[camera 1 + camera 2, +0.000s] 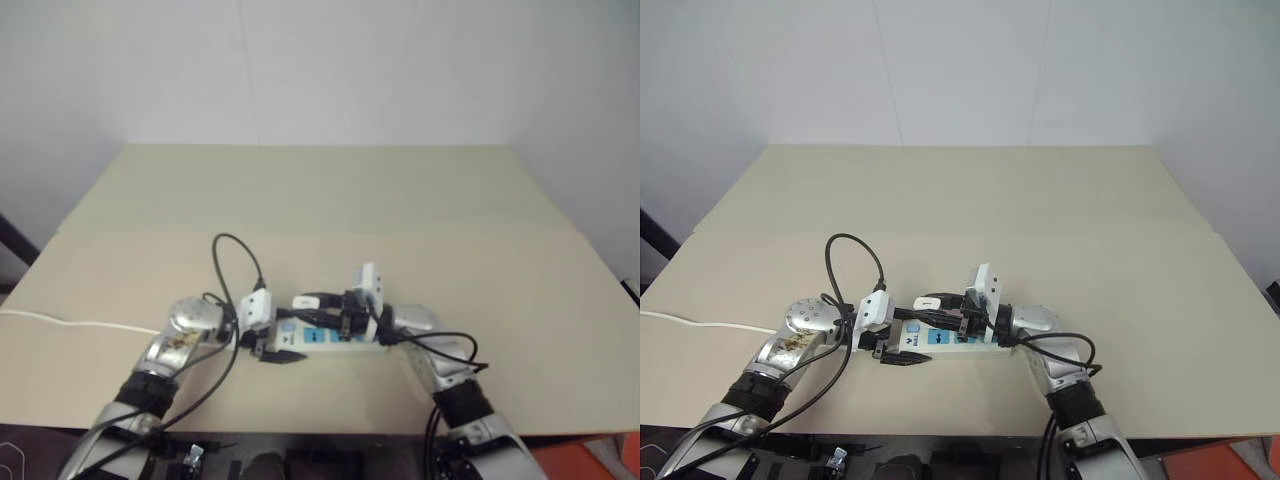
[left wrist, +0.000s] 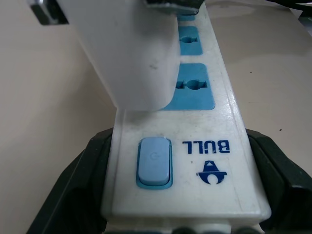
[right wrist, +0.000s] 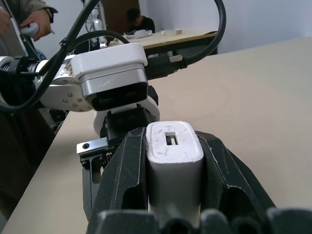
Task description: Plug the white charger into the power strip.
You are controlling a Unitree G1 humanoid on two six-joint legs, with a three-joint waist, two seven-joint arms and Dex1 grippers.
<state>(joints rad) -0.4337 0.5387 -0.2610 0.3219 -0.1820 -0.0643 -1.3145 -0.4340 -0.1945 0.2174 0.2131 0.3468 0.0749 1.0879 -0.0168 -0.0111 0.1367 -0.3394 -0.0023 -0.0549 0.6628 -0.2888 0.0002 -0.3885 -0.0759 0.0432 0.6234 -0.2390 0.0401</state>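
Two grips are in play. The left gripper (image 2: 180,214) is clamped across the button end of the power strip (image 2: 204,146), which lies flat on the desk (image 1: 330,200); the right gripper (image 3: 175,195) is closed on the white charger (image 3: 174,146), a black finger on each of its sides. The charger hangs just above the strip, over the socket nearest the blue button (image 2: 154,161), with the next socket face (image 2: 195,87) partly uncovered beside it.

From here the main risk, as I judge it, is misalignment: the prongs cannot be seen, so whether they sit over the holes cannot be told. If they are off, pushing down would jam them on the blue face and could twist the charger in the fingers. A hard push could also tip or slide the strip, since it is held at the button end alone. The charger's corner is close to the button and could press it.
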